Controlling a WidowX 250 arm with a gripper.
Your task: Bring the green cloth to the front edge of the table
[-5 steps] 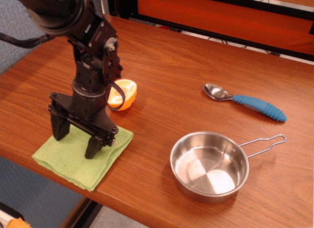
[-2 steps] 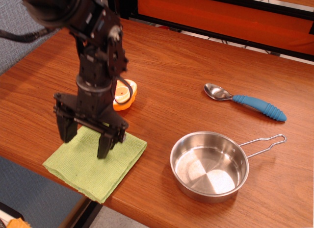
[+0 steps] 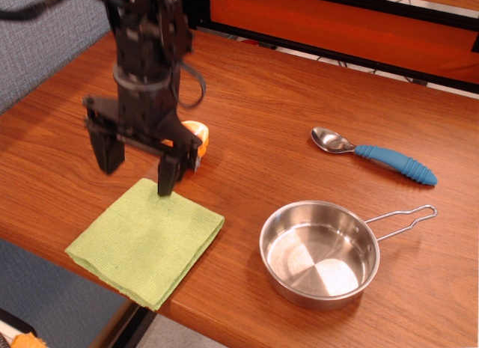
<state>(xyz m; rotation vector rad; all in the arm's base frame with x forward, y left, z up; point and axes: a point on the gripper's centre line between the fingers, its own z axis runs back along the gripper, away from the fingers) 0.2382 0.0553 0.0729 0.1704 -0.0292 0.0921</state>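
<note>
The green cloth lies flat on the table at its front left, its near corner reaching over the table's front edge. My black gripper hangs above the cloth's far edge, lifted clear of it. Its two fingers are spread apart and hold nothing.
An orange half-fruit toy sits right behind the gripper, partly hidden by it. A steel pan with a wire handle stands at the front right. A spoon with a blue handle lies further back on the right.
The gripper dragged the cloth a little to the right along the front edge, then let go and rose off it. The cloth now lies still and uncovered.
</note>
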